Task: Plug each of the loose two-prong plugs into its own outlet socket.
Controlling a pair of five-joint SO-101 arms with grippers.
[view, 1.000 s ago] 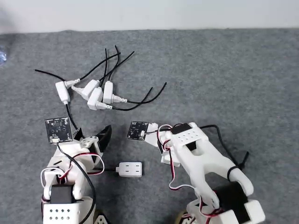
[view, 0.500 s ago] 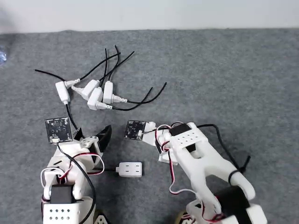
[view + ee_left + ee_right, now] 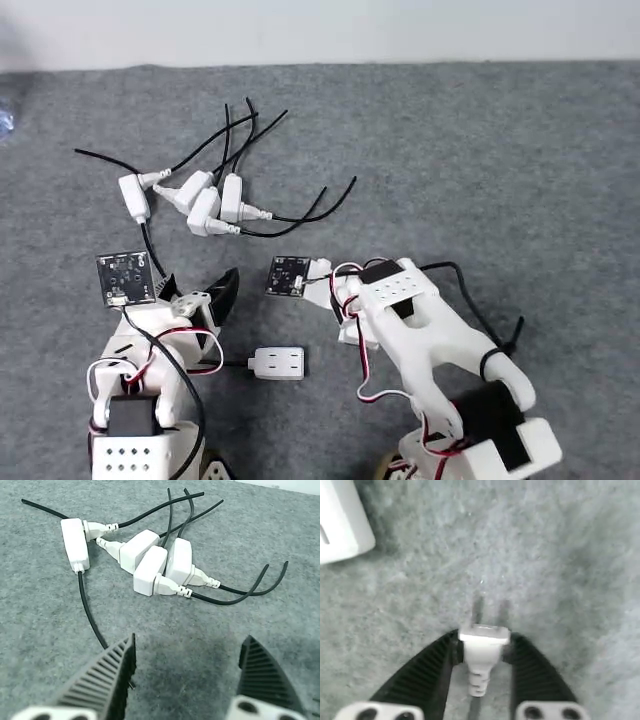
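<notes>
Right gripper (image 3: 483, 636) is clamped on a little white plug (image 3: 482, 650). It has a stubby body and two thin metal prongs sticking straight out past the fingertips, low over the grey felt-looking bench (image 3: 500, 150). The white socket strip (image 3: 277, 363) sits nearby, between the two arms. Left gripper (image 3: 189, 642) is spread wide with nothing in it, facing a bunch of white blocks (image 3: 150, 565) with black cords (image 3: 235, 592).
</notes>
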